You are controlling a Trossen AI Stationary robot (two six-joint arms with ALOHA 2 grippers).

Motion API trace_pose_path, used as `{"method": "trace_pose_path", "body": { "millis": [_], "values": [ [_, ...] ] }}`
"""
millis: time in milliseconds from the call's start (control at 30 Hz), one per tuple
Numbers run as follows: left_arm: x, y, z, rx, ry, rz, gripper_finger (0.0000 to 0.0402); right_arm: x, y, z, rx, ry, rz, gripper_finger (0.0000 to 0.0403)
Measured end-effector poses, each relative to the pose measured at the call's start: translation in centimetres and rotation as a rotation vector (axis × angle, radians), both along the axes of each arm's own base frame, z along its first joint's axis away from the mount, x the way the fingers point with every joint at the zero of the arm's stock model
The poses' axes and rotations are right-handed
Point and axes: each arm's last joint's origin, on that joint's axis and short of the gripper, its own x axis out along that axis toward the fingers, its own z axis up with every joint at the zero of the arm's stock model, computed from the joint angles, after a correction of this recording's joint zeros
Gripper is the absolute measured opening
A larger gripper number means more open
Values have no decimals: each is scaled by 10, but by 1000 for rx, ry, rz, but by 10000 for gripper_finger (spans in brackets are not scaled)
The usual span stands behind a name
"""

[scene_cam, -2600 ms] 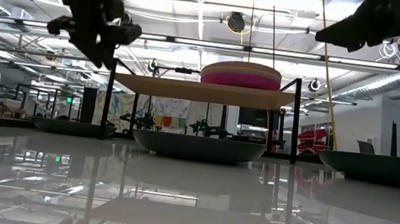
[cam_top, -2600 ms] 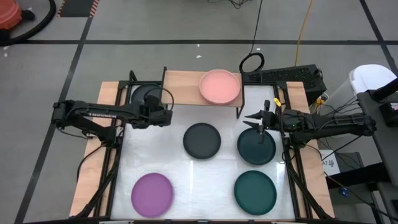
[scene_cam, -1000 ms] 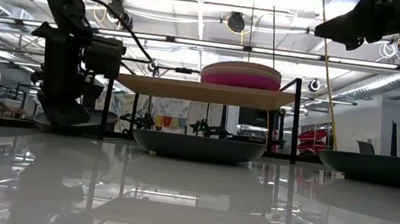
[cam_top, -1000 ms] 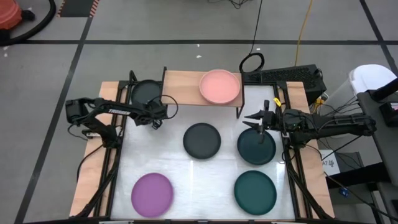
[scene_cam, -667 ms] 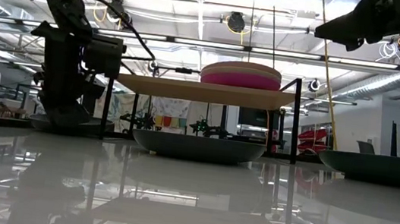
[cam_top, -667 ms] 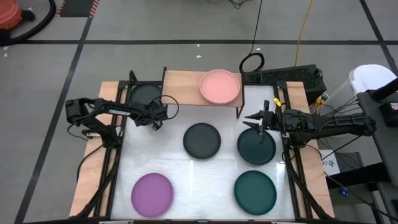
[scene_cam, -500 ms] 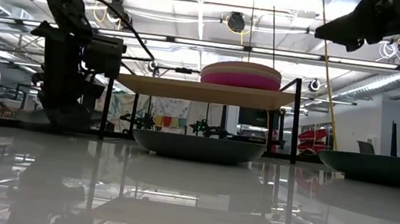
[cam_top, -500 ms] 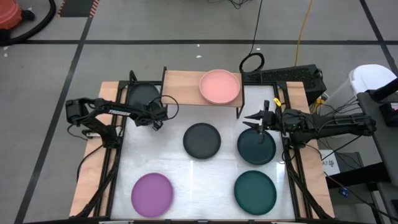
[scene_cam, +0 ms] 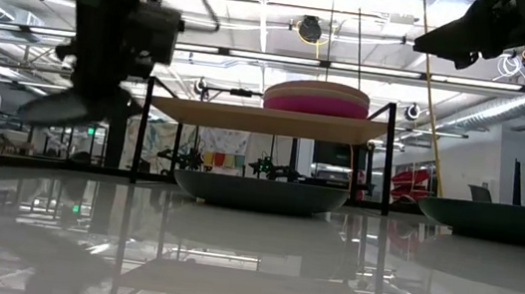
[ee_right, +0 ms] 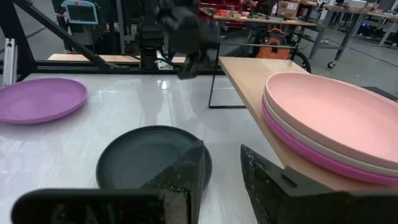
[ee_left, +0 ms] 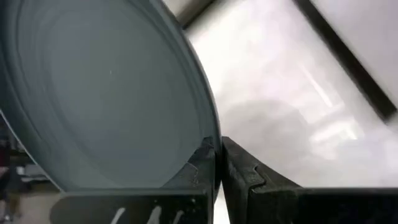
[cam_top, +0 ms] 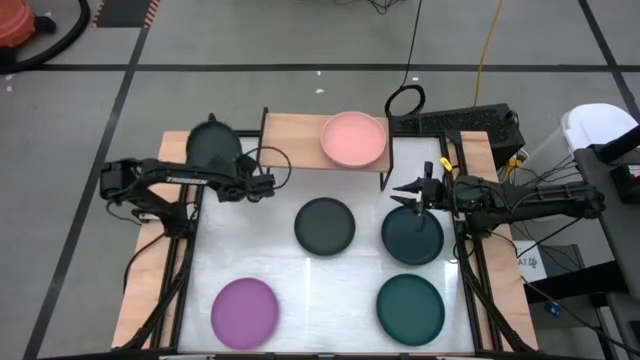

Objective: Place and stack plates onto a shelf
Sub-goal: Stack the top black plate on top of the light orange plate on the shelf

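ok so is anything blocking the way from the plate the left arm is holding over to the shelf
Nothing visible blocks it. The left claw holds the charcoal plate lifted beside the shelf, whose near half is bare; the pink stack sits on the far half. The plate looks slightly below board height in the low view.

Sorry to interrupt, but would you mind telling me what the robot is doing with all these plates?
It is stacking plates on the shelf. The left gripper is shut on the rim of a charcoal plate and holds it tilted in the air beside the shelf's left end. A stack topped by a pink plate sits on the shelf's right side. The right gripper hovers open over a teal plate. Another charcoal plate, a second teal plate and a purple plate lie on the table.
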Motion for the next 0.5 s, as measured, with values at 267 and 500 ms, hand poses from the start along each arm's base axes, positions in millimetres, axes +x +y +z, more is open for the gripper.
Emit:
{"method": "trace_pose_path", "body": {
  "millis": [267,500],
  "values": [
    [19,3,93,232,-39,-71,11,0,0,0,9,-4,-3,91],
    [49,10,166,347,-144,-241,11,1,0,2,-9,-23,1,91]
  ]
}}
